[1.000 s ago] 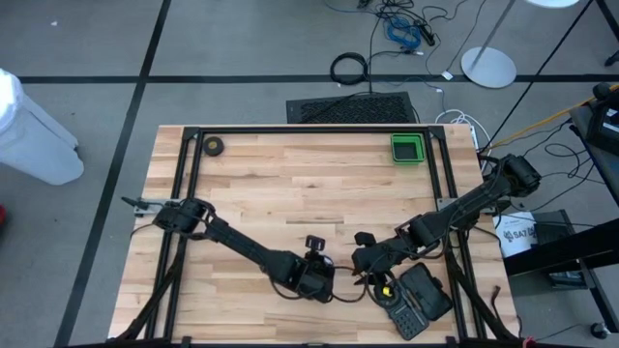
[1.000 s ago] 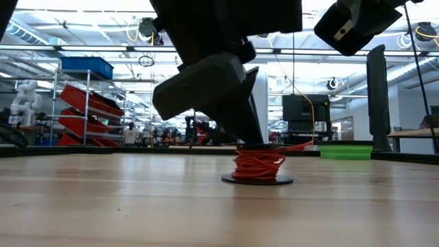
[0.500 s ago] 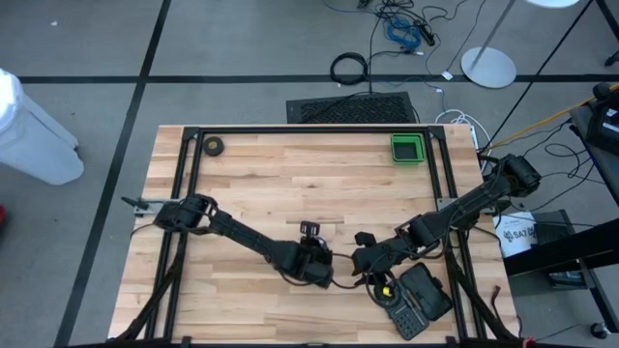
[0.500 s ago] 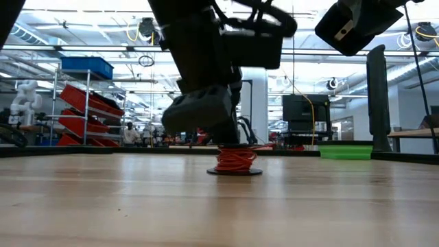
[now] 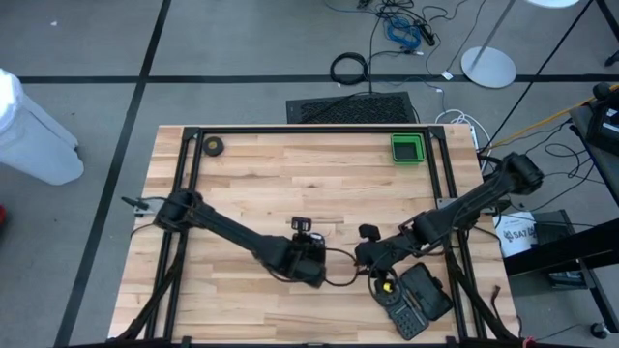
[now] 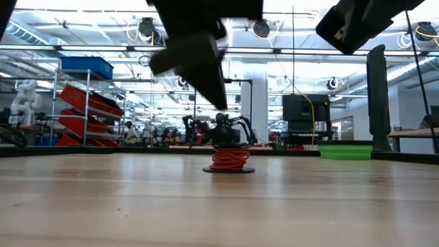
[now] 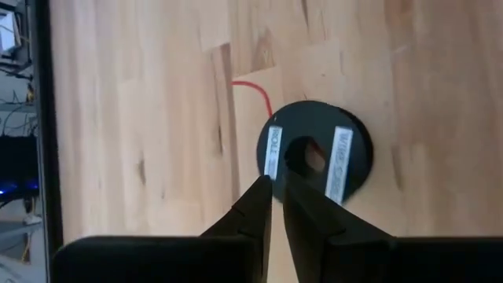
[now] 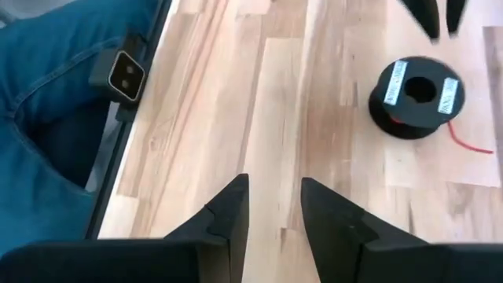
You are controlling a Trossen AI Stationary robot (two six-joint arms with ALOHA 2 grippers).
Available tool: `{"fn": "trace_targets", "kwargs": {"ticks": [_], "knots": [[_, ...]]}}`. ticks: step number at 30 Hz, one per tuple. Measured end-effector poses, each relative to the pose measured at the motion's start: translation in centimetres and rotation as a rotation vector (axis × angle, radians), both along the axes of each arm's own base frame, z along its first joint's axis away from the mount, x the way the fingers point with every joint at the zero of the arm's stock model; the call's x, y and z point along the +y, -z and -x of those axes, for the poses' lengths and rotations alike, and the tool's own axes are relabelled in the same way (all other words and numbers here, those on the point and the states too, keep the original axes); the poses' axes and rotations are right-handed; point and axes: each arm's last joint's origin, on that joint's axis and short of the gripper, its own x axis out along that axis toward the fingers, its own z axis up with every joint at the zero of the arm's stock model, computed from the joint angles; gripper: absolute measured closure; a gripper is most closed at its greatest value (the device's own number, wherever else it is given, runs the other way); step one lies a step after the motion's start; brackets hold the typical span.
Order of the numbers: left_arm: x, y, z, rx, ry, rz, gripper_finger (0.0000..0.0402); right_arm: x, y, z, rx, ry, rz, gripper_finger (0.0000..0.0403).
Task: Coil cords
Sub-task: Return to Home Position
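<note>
Left gripper point(image 7: 277, 187) nearly pressed together (empty) | reel point(image 7: 316, 154) just beyond fingertips

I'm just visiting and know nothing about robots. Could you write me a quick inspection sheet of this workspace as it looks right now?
Surface: wooden table, mostly bare.
Job's things: black reel standing on the table, red cord wound on it, a loose end trailing out.
Clutter: green tray and small black roll at the far edge; black device at the near edge.
Grippers: left gripper just above the reel, fingers nearly shut, holding nothing; right gripper open, farther off.
Cables: coiled black cable on the floor.
Surroundings: workshop shelving; someone's blue trouser leg beside the table.
</note>
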Motion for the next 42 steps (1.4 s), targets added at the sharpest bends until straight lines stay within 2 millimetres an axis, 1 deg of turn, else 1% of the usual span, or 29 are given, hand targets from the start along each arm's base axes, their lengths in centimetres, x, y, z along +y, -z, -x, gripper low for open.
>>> {"fn": "trace_targets", "kwargs": {"ticks": [3, 9, 13, 16, 19, 23, 25, 27, 30, 33, 37, 39, 42], "knots": [[-0.5, -2.2, 1.4, -0.021, -0.008, 0.017, 0.0362, -0.3, -0.6, 0.4, -0.019, 0.015, 0.009, 0.0298], [-0.9, -7.0, 4.8, -0.085, -0.040, 0.027, 0.0364, -1.5, -2.5, 2.0, -0.105, 0.140, 0.146, 0.0298], [-1.0, -10.2, 7.3, -0.135, -0.032, 0.050, 0.0392, -2.0, -3.3, 3.4, -0.114, 0.164, 0.204, 0.0298], [-0.9, -12.5, 9.3, -0.186, -0.039, 0.084, 0.0395, -2.2, -3.7, 4.4, -0.094, 0.151, 0.217, 0.0300], [-1.1, -14.4, 11.1, -0.247, -0.033, 0.100, 0.0397, -2.2, -4.0, 5.3, -0.085, 0.132, 0.225, 0.0317], [-1.6, -15.8, 13.6, -0.324, -0.033, 0.077, 0.0398, -2.3, -4.3, 6.4, -0.067, 0.115, 0.230, 0.0372], [-1.7, -15.8, 14.9, -0.353, -0.034, 0.069, 0.0398, -2.5, -4.4, 7.0, -0.053, 0.105, 0.243, 0.0394], [-1.9, -15.6, 16.0, -0.383, -0.047, 0.064, 0.0398, -2.6, -4.5, 7.5, -0.048, 0.114, 0.259, 0.0396], [-2.0, -14.4, 17.5, -0.412, -0.070, 0.058, 0.0398, -2.8, -4.8, 8.2, -0.057, 0.136, 0.293, 0.0401], [-2.3, -12.6, 19.1, -0.443, -0.082, 0.040, 0.0398, -3.0, -5.1, 8.8, -0.075, 0.160, 0.295, 0.0402], [-2.6, -9.9, 21.0, -0.553, -0.095, 0.022, 0.0399, -3.0, -5.3, 9.8, -0.139, 0.153, 0.273, 0.0402], [-2.7, -8.6, 21.6, -0.591, -0.085, 0.047, 0.0399, -3.2, -4.9, 10.5, -0.187, 0.154, 0.259, 0.0402], [-2.9, -6.9, 22.0, -0.632, -0.063, 0.102, 0.0399, -3.6, -3.6, 11.4, -0.268, 0.145, 0.223, 0.0403]]}}
